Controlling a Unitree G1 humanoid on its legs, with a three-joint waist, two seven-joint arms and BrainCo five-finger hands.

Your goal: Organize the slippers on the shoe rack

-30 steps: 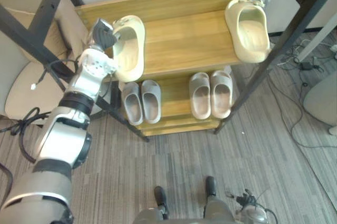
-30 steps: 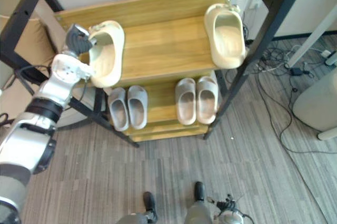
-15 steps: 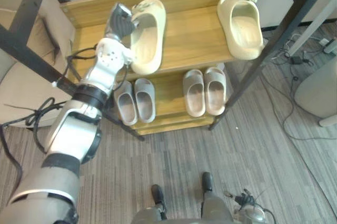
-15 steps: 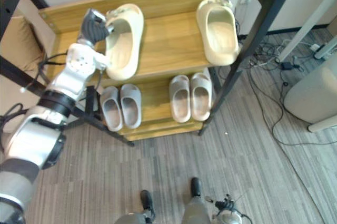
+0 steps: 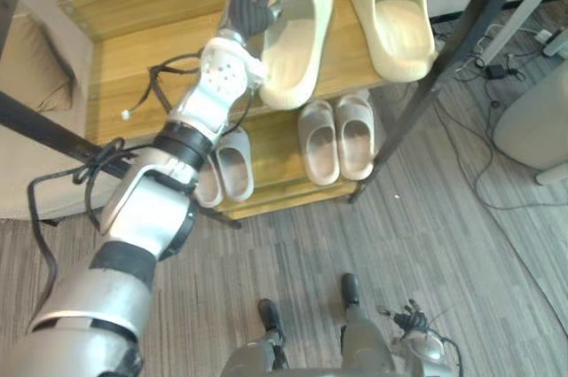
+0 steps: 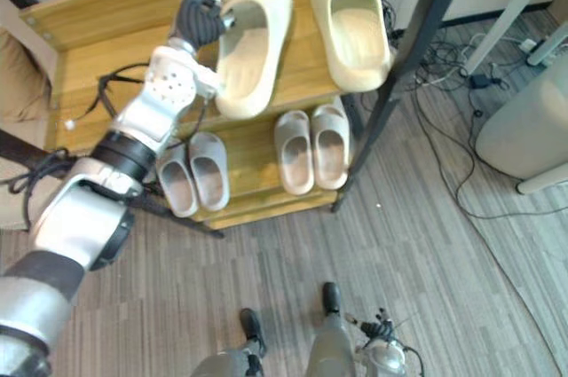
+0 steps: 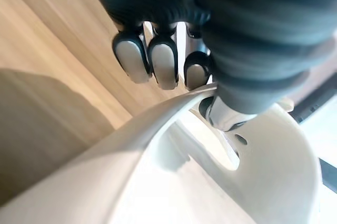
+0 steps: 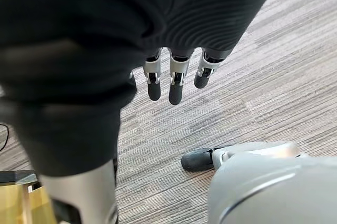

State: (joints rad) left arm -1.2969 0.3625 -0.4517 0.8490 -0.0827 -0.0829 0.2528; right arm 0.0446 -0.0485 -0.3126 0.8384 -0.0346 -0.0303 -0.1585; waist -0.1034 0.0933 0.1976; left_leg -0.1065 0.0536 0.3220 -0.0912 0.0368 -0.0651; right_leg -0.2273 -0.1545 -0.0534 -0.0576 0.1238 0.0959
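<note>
A cream slipper (image 5: 297, 35) lies on the wooden top shelf (image 5: 146, 75) of the shoe rack, its toe pointing away from me. My left hand (image 5: 248, 0) is shut on the rim at its far end; in the left wrist view the fingers (image 7: 158, 60) curl over the slipper's edge (image 7: 158, 182), with the thumb inside. The second cream slipper (image 5: 393, 13) rests just to its right, almost side by side. Two pairs of grey slippers (image 5: 337, 137) (image 5: 232, 162) stand on the lower shelf. My right hand (image 8: 175, 84) hangs over the floor with straight fingers, holding nothing.
A black metal frame post (image 5: 444, 66) crosses in front of the rack's right end. Cables (image 5: 497, 66) lie on the floor at the right, beside a grey rounded bin (image 5: 537, 120). A beige cushion (image 5: 40, 58) sits left of the rack.
My left hand has carried the cream slipper rightward along the top shelf, from the left end to beside the second one. The head camera has also shifted.
</note>
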